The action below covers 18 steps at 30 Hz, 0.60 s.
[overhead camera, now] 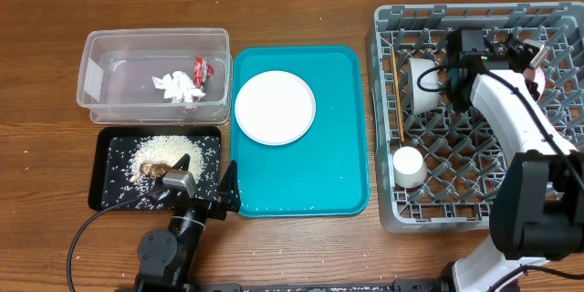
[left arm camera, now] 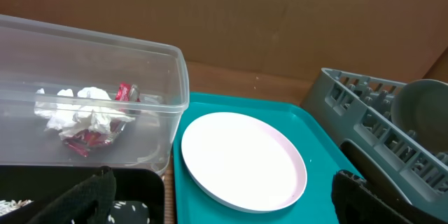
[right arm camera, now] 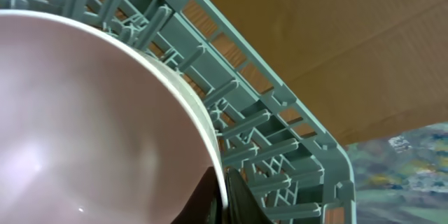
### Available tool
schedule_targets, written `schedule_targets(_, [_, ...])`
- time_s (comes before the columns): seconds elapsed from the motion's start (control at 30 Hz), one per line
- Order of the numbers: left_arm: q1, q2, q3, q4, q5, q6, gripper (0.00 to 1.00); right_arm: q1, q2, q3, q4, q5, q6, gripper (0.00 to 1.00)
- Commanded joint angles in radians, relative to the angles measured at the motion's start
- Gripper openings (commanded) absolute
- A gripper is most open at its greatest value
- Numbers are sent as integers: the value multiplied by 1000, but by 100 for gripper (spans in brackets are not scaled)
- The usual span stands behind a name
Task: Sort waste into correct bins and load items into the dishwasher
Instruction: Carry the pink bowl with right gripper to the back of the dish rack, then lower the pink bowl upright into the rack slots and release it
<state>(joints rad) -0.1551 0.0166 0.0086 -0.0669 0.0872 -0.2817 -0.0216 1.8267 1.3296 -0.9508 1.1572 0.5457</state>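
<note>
A: State of the right gripper (right arm camera: 225,204)?

B: Clamped on the rim of the pink plate (right arm camera: 84,126), one finger on each face. The plate stands on edge inside the dish rack (overhead camera: 381,192), toward the desk's far right corner. Whether it rests on the lattice cannot be told.

A: Other contents of the rack?

B: The white bowl (overhead camera: 425,87) lies on its side in the far left part. The chopsticks (overhead camera: 399,100) lie along the left wall. The white cup (overhead camera: 408,166) sits toward the rack's near left corner.

A: Left gripper (overhead camera: 230,193)?

B: Fingers apart, holding nothing. It hovers by the desk's near edge, between the black tray (overhead camera: 102,192) and the teal tray (overhead camera: 301,182).

A: Any dishes outside the rack?

B: One white plate (overhead camera: 275,108), flat on the far half of the teal tray at mid-desk.

A: Waste?

B: The tissue (overhead camera: 175,87) and red wrapper (overhead camera: 203,68) lie side by side in the clear tub (overhead camera: 155,33), toward the far left corner. The rice (overhead camera: 169,149) and brown scrap (overhead camera: 153,172) are in the black tray toward the near left corner, with grains scattered across its floor.
</note>
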Motion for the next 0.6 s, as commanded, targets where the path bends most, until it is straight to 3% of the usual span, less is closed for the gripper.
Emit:
schedule_targets(0.0, [5, -11, -4, 0, 14, -3, 100, -27, 18, 13, -1, 24, -26, 4])
schedule_targets(0.57, [5, -11, -4, 0, 14, -3, 100, -55, -2, 53, 35, 92, -60, 4])
